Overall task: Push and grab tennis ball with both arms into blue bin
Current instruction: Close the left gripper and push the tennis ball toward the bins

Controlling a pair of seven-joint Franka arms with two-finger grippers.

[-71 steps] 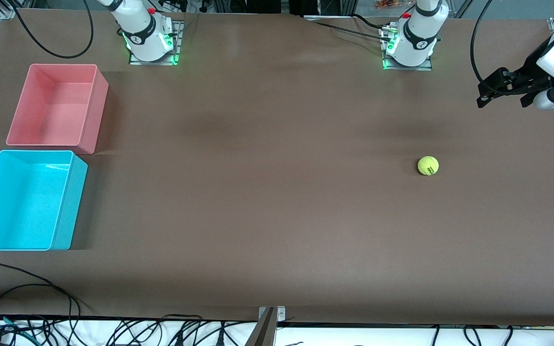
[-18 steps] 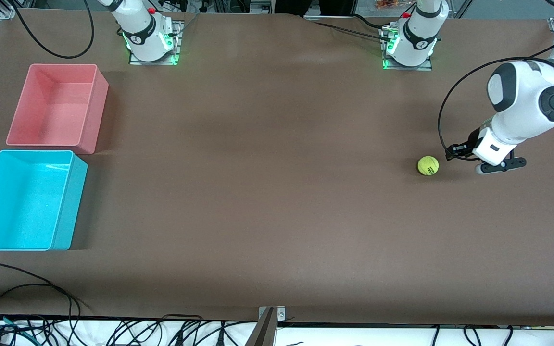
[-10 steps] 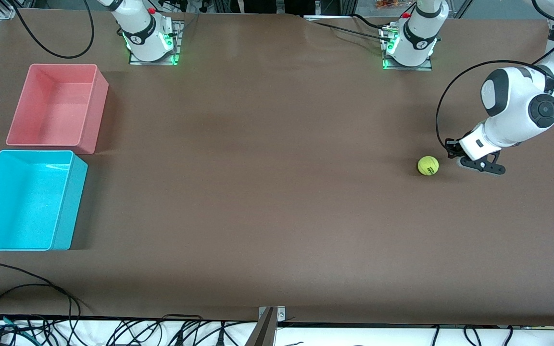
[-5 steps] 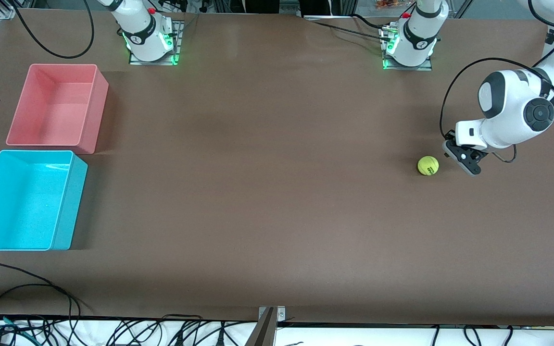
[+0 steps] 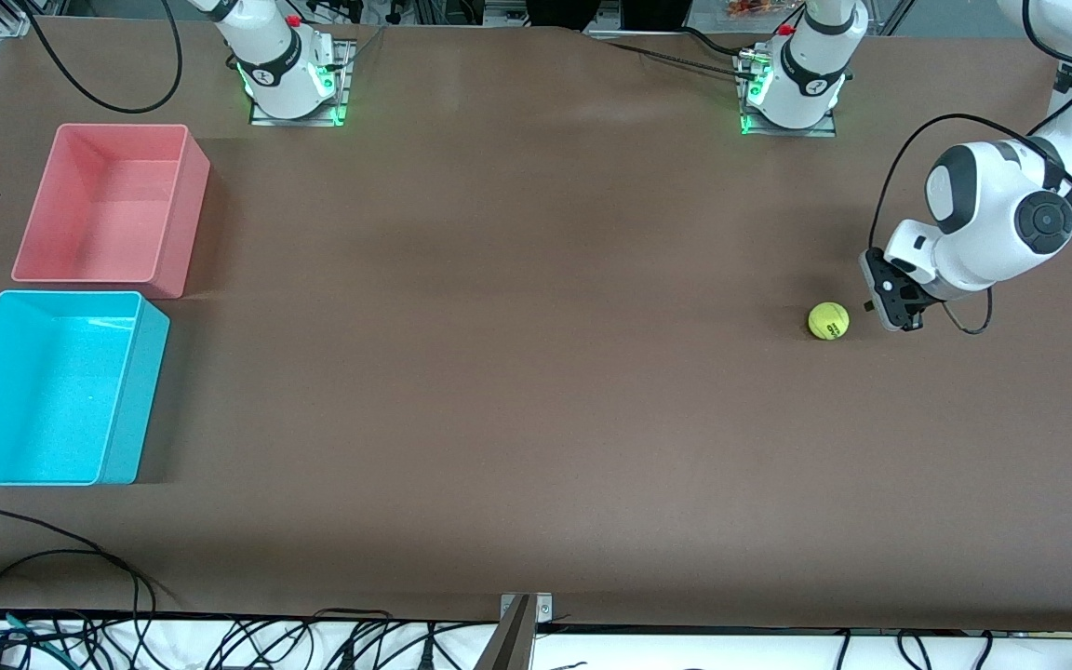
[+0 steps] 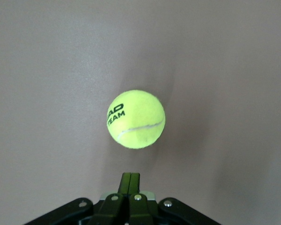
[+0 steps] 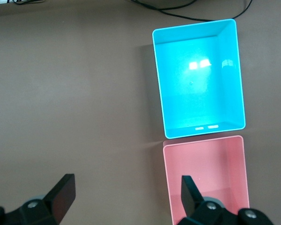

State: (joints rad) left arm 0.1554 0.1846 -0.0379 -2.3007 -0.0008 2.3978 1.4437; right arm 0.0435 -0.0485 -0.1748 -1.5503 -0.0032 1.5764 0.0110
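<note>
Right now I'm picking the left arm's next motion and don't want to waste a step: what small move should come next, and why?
Probably lower the left tool beside the tennis ball first. The tool is shut and sits beside the ball but still above its height, on the side away from the blue bin, with a gap between them, so a push once it is down would roll the ball binward. The right tool waits open above the bins.

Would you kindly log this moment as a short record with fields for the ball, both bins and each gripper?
ball: fuzzy yellow-green tennis ball with dark print, on the brown table toward the left arm's end
blue bin: cyan rectangular plastic bin, toward the right arm's end, nothing in it
pink bin: pink rectangular plastic bin, beside the blue bin, farther from the front camera
left gripper: beside the ball but still above its height, fingers shut, not touching it
right gripper: open, high over the table beside the bins; this arm waits
</note>
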